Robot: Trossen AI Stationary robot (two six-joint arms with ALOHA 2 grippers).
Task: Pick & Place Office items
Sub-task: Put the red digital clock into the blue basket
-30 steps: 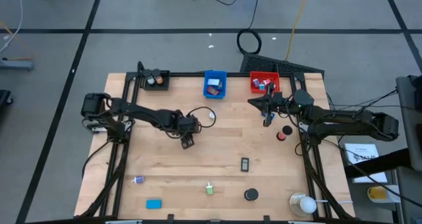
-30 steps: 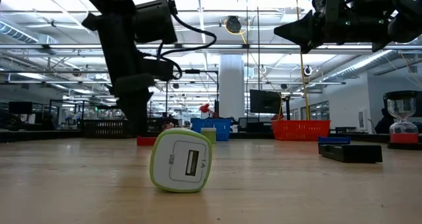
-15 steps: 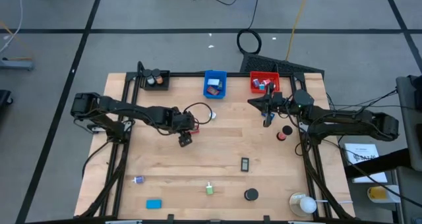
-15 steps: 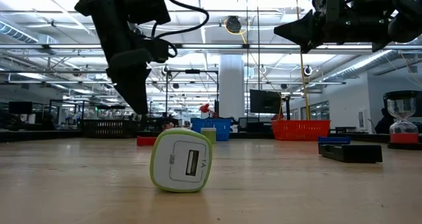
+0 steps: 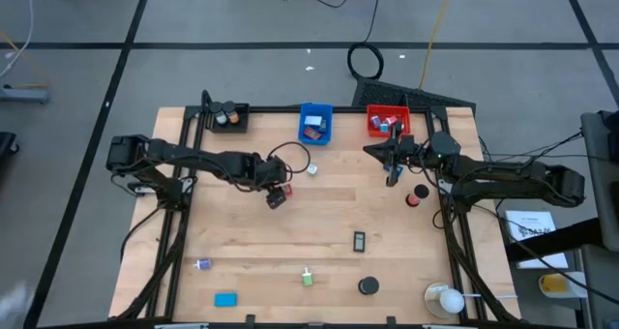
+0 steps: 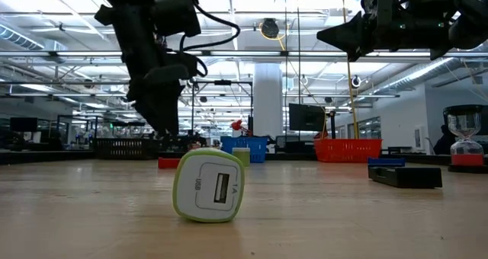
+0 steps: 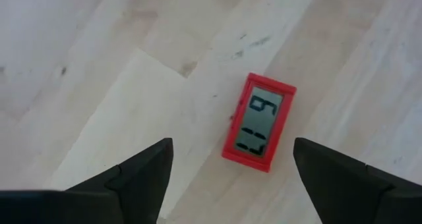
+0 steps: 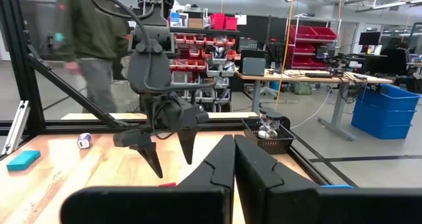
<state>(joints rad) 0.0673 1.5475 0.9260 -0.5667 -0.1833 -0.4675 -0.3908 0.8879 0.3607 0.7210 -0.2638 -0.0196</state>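
A small red timer with a grey display point(image 7: 259, 124) lies flat on the table, showing as a red speck point(image 5: 283, 188) in the high view. My left gripper point(image 7: 231, 143) hovers open above it point(image 5: 276, 196), one finger on each side, touching nothing. My right gripper point(image 5: 392, 174) is shut and held high near the red bin point(image 5: 387, 122); its fingers show closed together point(image 8: 234, 148). Other office items lie loose: a green-white charger point(image 5: 307, 278) point(image 6: 210, 185), a black disc point(image 5: 368, 286), a black block point(image 5: 359, 240), a blue block point(image 5: 225, 299) and a red-black roll point(image 5: 416, 195).
A black bin point(image 5: 228, 117), a blue bin point(image 5: 315, 123) and the red bin stand along the far edge. A white round object in a clear holder point(image 5: 445, 298) sits at the near right corner. Black frame rails point(image 5: 174, 223) run along both sides. A person point(image 8: 92, 33) walks beyond the table.
My left gripper has shifted a little toward the table's far edge and turned slightly, staying open over the table's middle. The right arm has kept still.
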